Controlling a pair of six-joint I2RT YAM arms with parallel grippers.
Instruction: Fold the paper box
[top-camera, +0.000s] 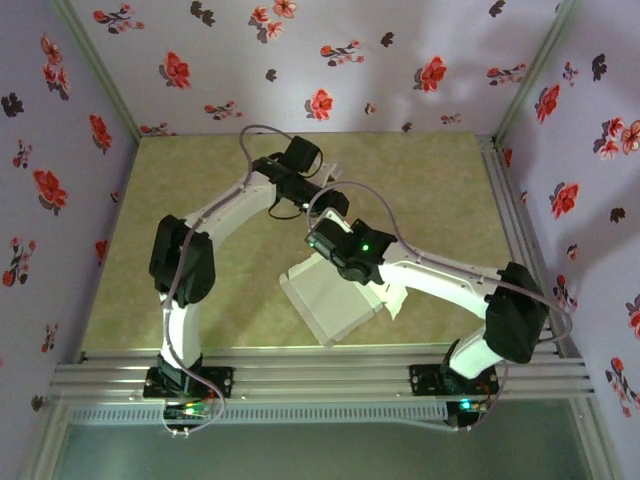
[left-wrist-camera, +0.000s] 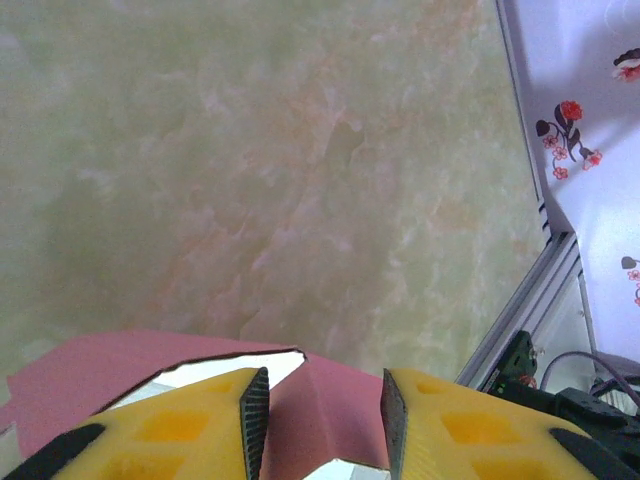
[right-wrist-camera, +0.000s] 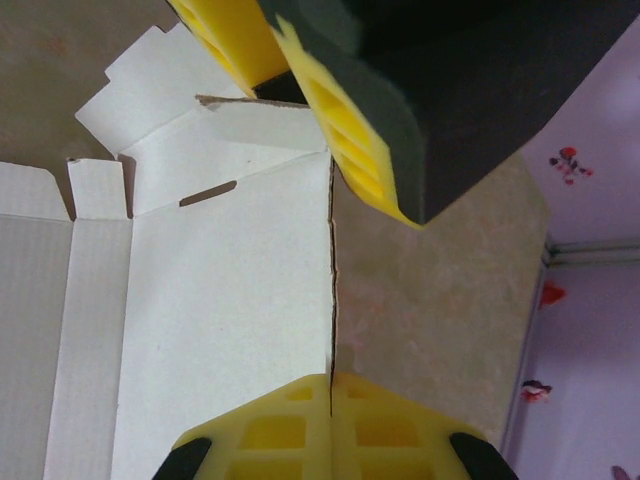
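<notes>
Right hand (right-wrist-camera: 331, 398) clenched on the edge of the paper box (right-wrist-camera: 220, 300), whose white panel spreads flat beside it, probably to anchor it for folding. Left hand (left-wrist-camera: 320, 415) straddles a pink flap, jaws apart; whether it grips cannot be told. Both arms reach forward over the table (left-wrist-camera: 250, 180) with elbows bent.

The left gripper (left-wrist-camera: 322, 405) stands parted above the table (left-wrist-camera: 300, 150), the pink face of the paper box (left-wrist-camera: 100, 372) between its fingers

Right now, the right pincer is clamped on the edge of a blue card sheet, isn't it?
Not blue. The right wrist view shows the right pincer clamped on the edge of a white card sheet.
</notes>
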